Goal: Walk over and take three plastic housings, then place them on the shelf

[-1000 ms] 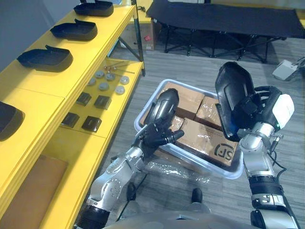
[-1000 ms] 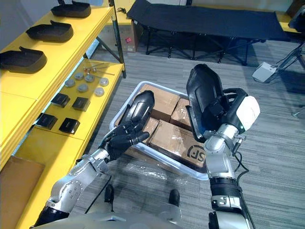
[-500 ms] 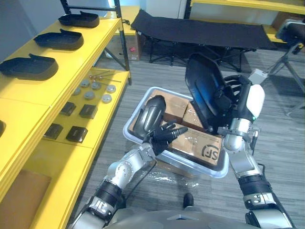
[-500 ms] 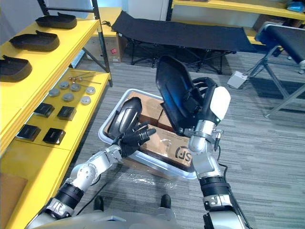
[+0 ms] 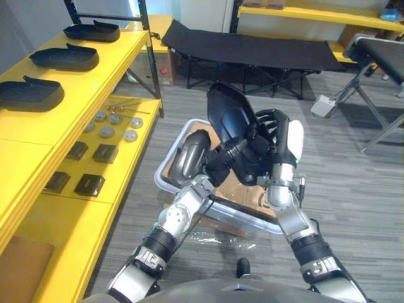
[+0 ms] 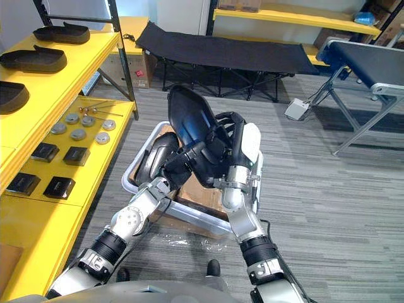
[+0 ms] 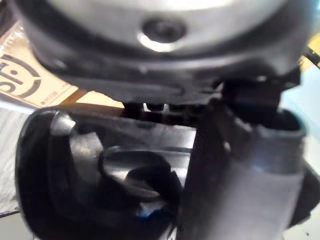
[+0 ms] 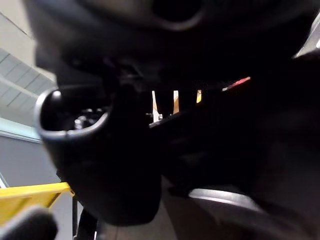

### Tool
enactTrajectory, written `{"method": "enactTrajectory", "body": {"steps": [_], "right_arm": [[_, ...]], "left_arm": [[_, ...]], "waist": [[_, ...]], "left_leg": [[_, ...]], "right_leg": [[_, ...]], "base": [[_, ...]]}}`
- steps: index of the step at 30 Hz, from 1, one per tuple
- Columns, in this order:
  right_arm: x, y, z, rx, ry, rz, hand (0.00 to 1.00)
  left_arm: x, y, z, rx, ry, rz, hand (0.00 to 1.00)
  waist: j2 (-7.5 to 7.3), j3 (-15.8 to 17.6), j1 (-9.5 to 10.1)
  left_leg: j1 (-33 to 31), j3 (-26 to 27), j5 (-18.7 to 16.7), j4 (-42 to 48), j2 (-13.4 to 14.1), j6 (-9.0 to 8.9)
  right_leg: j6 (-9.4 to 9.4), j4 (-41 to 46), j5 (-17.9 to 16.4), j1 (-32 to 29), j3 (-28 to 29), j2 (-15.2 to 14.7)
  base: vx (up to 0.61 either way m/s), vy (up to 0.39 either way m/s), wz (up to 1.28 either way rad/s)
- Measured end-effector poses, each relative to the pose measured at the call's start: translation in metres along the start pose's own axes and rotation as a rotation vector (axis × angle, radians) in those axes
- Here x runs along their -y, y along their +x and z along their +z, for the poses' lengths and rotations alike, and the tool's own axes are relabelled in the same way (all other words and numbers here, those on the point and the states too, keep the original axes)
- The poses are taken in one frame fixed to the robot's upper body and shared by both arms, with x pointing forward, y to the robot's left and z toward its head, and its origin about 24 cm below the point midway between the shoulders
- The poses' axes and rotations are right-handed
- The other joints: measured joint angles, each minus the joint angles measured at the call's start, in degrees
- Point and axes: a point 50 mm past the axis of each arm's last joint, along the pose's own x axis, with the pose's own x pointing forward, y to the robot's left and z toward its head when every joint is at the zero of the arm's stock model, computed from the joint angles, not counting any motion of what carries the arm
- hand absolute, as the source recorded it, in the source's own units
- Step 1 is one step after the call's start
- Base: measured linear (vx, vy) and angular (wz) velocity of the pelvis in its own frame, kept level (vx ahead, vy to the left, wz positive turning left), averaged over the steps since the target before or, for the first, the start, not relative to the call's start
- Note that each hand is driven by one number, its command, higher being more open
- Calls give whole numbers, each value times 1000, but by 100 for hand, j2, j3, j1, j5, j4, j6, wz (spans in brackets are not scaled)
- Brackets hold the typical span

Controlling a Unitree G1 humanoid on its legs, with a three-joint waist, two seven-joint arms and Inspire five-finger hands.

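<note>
From the head we see the right hand holding a raised housing on end above the bin. Its fingers curl over the shell's edge, and the white-covered back of the hand sits on the outer side. The left hand reaches up from below and lies against the lower end of that same shell. We cannot tell whether its fingers clasp the shell or only rest on it.

A second housing, greyer in the light, lies lengthwise inside the bin. It is at the wall nearest the yellow shelf, beside the cardboard boxes.

Three shelf housings lie in a row on the top level of the shelf. On the lower level are round metal discs and black square parts. A black cot stands on the floor beyond the bin.

The left wrist view adds what the head cannot give us. It shows the hollow, ribbed inside of a housing very close, and past it a printed box top. It does not show us how the fingers sit.

The right wrist view is mostly the dark shell against the hand. A strip of the yellow shelf shows at one corner.
</note>
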Motion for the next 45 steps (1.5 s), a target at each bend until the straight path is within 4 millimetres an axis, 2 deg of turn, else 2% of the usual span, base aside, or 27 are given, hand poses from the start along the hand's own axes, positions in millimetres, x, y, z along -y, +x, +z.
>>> {"method": "enactTrajectory", "body": {"steps": [2, 3, 17, 29, 30, 35, 39, 41, 43, 45], "right_arm": [[-4, -2, 1, 0, 6, 13, 0], [-7, -4, 3, -1, 18, 21, 0], [-22, -18, 10, -29, 116, 51, 0], [-27, -22, 14, -31, 138, 51, 0], [-27, -22, 13, -32, 138, 48, 100], [-26, -34, 14, -30, 184, 43, 100], [-33, -54, 11, -145, 300, 52, 100], [-38, -59, 13, -190, 354, 45, 100], [-33, -61, 23, -183, 416, 18, 100], [-28, -56, 35, -149, 472, -8, 100]], "left_arm": [[-3, 0, -1, 0, -1, 23, 100], [-4, 0, -1, 5, -4, 29, 0], [-15, 2, -1, 52, -114, 112, 0], [-17, 1, 1, 109, -106, 135, 0], [-17, 1, 1, 108, -104, 134, 0], [-16, 1, 5, 153, -112, 146, 0], [-2, 1, 25, 304, -144, 105, 0], [7, -4, 36, 376, -94, 65, 0], [20, -12, 44, 464, -15, 20, 0], [24, -17, 51, 533, 111, 53, 0]], "waist": [[-33, -22, 8], [-43, -29, 7], [-64, -36, -24], [-205, -31, 39], [-233, -33, 37], [-290, -36, 45], [-292, -35, 44], [-293, -34, 43], [-289, -37, 62], [-282, -40, 57]], "left_leg": [[4, 0, 0, 0, 0, 0], [8, 0, 0, 0, 0, 0], [16, 9, 0, 2, 2, 0], [17, 9, -9, 1, 3, -3], [17, 10, -11, 1, 3, -3], [18, 11, -19, 2, 4, -4], [55, 18, -22, 2, 8, -4], [125, 43, -48, 2, 7, -14], [143, 67, -83, 2, 6, -21], [182, 104, -93, 2, 8, -28]], "right_leg": [[1, 0, 1, 5, 0, -1], [1, 0, 2, 8, 0, -1], [-9, -2, 2, 12, -3, -1], [-34, -3, -16, 13, -7, -1], [-33, -3, -16, 13, -6, -1], [-13, -2, -4, 17, -9, -1], [-12, -2, -4, 49, -9, 1], [-33, -1, -19, 104, -2, 5], [-60, -1, -37, 108, 6, 4], [-62, 6, -39, 115, 7, 3]], "base": [[-16, -7, 0], [0, 0, 0], [-7, -3, 0], [0, 0, 0], [0, 0, 0], [0, 0, 0], [0, 0, 0], [-3, -1, -3], [-15, -5, -5], [-19, -6, -8]]}}
